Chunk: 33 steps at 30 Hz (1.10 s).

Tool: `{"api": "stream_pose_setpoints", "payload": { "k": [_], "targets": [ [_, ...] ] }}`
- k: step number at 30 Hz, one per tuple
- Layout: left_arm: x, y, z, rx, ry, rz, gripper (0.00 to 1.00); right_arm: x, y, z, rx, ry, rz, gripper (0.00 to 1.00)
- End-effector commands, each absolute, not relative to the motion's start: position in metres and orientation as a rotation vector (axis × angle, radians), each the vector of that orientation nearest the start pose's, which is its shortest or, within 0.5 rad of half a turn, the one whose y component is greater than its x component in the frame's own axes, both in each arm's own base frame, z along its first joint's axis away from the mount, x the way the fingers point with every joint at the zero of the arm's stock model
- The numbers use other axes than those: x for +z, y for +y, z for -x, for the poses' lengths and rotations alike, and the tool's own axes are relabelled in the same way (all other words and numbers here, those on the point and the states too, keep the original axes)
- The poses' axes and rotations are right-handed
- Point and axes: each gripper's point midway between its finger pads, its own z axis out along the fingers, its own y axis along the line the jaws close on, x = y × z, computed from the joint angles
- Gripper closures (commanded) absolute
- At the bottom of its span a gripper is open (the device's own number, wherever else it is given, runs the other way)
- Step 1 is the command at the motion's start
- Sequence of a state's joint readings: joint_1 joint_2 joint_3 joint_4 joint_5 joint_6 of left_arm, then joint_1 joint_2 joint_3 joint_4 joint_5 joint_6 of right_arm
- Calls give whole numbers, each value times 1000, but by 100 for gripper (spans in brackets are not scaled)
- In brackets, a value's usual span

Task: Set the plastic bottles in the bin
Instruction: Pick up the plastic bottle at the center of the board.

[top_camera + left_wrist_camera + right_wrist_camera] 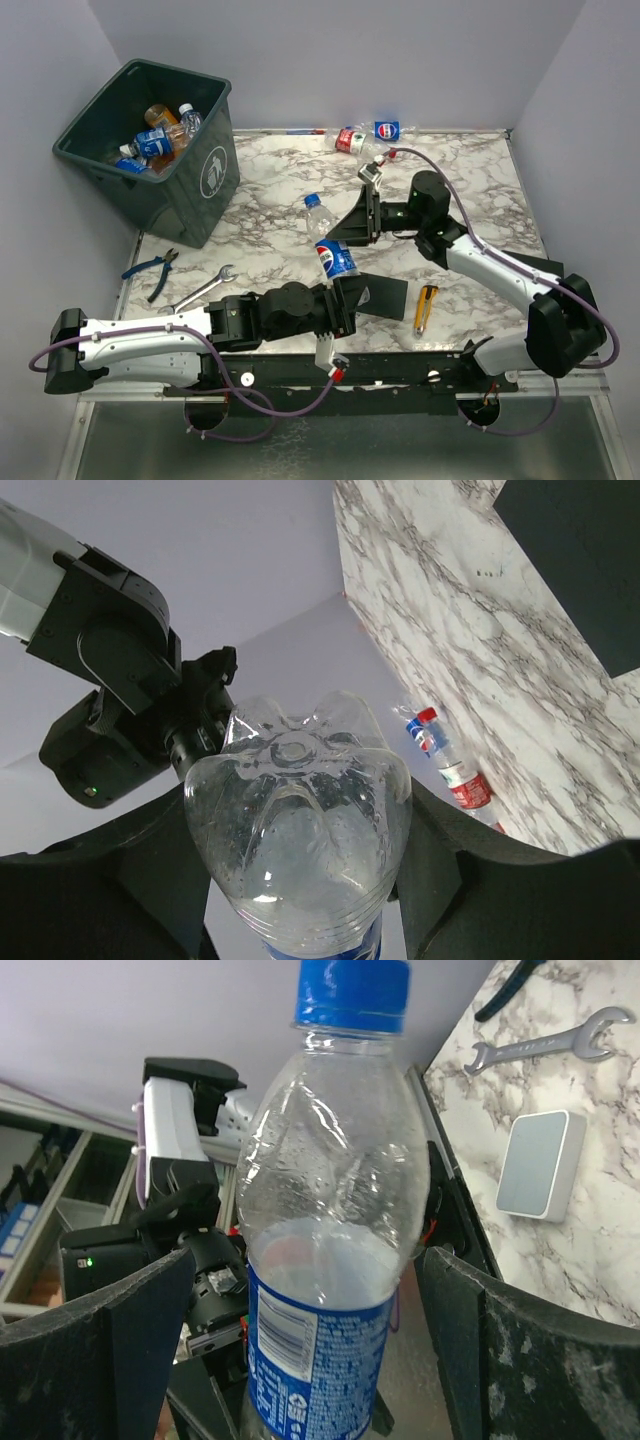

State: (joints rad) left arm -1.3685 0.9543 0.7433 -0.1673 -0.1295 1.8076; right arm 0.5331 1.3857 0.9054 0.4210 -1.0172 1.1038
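Bottle (336,258) | left gripper (340,288) clamps it | right gripper (347,228) spread wide, near it

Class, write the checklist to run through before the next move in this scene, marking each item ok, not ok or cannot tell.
1. Left gripper clamps bottle: ok.
2. Right gripper open, straddling the bottle's upper part: ok.
3. Right fingers touching the bottle: cannot tell.
4. Bin upright with room inside: ok.
5. Every bottle binned: not ok; far bottles lie outside it.
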Motion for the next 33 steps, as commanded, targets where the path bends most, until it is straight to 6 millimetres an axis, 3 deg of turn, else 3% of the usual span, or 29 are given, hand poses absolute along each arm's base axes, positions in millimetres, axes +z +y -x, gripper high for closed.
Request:
{"api": "stream_pose_setpoints", "payload": {
  "k": [1,8,17,18,20,21,22,26,33],
  "targets": [
    [265,-330,-133,444,36,-1961,100,282,336,-209,1938,2031,501,1],
    [267,-327,-133,448,50,-1951,100,272,345,-204,1944,2063,545,23],
    [264,-324,-135,452,68,-1948,100,280,349,-197,1988,1984,582,56],
    [263,-323,-135,448,73,-1946,95,283,348,-196,1987,1969,581,58],
    [262,-322,-135,434,99,-1936,74,291,346,-198,1968,1927,574,61],
    [263,-322,-135,421,117,-1923,33,296,345,-199,1951,1900,568,61],
    [264,-321,-135,407,137,-1909,5,301,342,-201,1932,1874,554,61],
    [265,-319,-137,356,230,-1847,1,332,320,-220,1787,1736,462,62],
    [243,-316,-137,208,432,-1763,1,394,253,-261,1276,1531,301,63]
  ]
}}
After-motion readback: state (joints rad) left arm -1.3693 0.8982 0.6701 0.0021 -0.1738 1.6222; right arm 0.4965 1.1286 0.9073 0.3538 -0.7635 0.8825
